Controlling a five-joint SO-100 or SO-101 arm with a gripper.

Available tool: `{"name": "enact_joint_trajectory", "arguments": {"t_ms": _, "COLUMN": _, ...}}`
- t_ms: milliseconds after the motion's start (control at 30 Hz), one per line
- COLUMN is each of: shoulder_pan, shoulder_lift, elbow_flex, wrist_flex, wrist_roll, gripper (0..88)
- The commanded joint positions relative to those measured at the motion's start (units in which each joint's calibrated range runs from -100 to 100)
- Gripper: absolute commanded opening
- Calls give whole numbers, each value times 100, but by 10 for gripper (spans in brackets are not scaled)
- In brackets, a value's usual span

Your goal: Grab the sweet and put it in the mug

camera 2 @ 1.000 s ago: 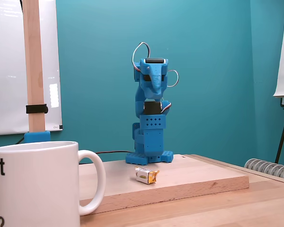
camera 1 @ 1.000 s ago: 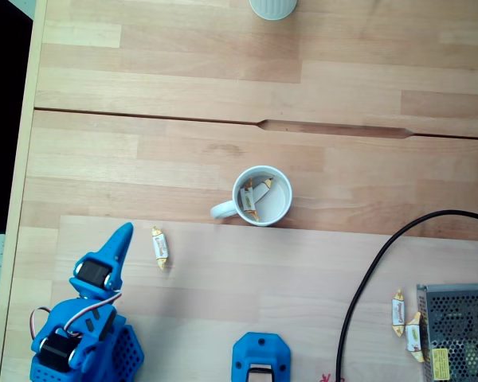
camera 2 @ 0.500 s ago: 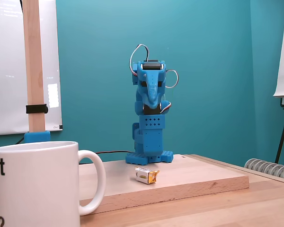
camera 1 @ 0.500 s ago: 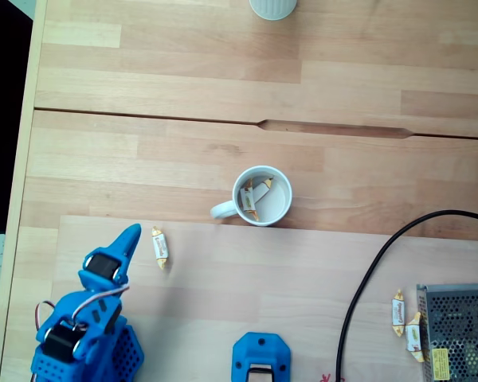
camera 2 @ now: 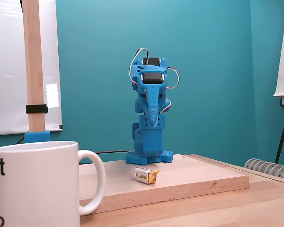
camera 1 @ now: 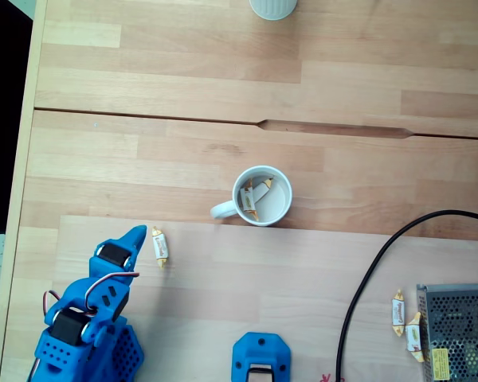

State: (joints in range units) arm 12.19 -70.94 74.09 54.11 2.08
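Note:
A sweet (camera 1: 159, 247) in a white wrapper with yellow-orange ends lies on the raised wooden board; it is also in the low fixed view (camera 2: 146, 175). The white mug (camera 1: 264, 222) stands up and to the right of it, handle to the left, with two wrapped sweets inside. In the low fixed view the mug (camera 2: 35, 184) fills the near left corner. My blue gripper (camera 1: 136, 234) looks shut and holds nothing. Its tip points at the sweet from just left of it, without touching. From the low fixed view the gripper (camera 2: 151, 113) tilts down, above and behind the sweet.
Two more sweets (camera 1: 398, 312) lie beside a metal grille box (camera 1: 456, 334) at the lower right. A black cable (camera 1: 366, 274) curves across the board. A ribbed white cup (camera 1: 272, 6) stands at the top edge. A blue mount (camera 1: 260, 360) sits at the bottom.
The arm has swung to the right in the top-down view, bringing the gripper tip closer to the sweet. Seen from the low view, the gripper has tipped further down.

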Motion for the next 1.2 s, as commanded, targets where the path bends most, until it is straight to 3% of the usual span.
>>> {"name": "enact_joint_trajectory", "arguments": {"t_ms": 0, "shoulder_pan": 9, "shoulder_lift": 2, "elbow_flex": -282, "wrist_flex": -16, "wrist_roll": -5, "gripper": 30}}
{"name": "enact_joint_trajectory", "arguments": {"t_ms": 1167, "shoulder_pan": -13, "shoulder_lift": 11, "elbow_flex": -282, "wrist_flex": 0, "wrist_roll": -5, "gripper": 30}}
